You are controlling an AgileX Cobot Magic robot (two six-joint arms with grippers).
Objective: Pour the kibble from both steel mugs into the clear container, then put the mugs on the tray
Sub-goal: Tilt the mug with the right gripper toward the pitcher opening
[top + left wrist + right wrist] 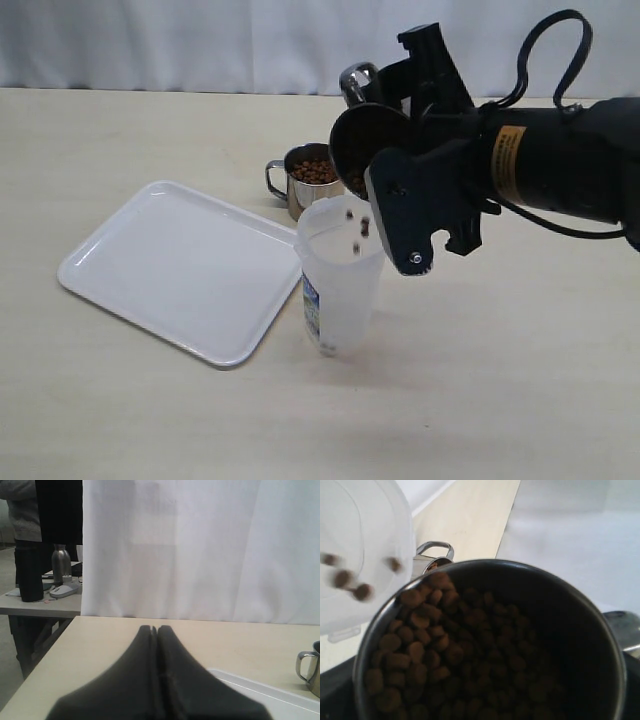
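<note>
Tabletop (500, 400), pale wood, white curtain (200, 40) behind.

Item 1: clear container (345, 300), upright at centre, long axis vertical, mouth up, blue label (311, 300) on its 9 o'clock side.

Item 2: tray (150, 270), white and flat, at 9 o'clock of the container. Its nearest corner is just beside the container wall; contact cannot be told.

Item 3: standing steel mug (310, 180), at 11 o'clock of the container and behind it. It is upright, filled with brown pellets (313, 171), handle toward 9 o'clock, lower edge partly hidden by the container rim.

Item 4: tilted steel mug (360, 140), above the container rim. Its mouth is turned toward 6 o'clock and dipped, base raised toward 12 o'clock.

Item 5: kibble (357, 225), a few pieces in mid-air inside the container mouth; much more lies in the tilted mug.

Item 6: right gripper (385, 130), clamped across the tilted mug. Its front finger covers the container rim at 3 o'clock.

Item 7: left gripper (156, 629), fingers pressed together, holding nothing, level above the table edge.
</note>
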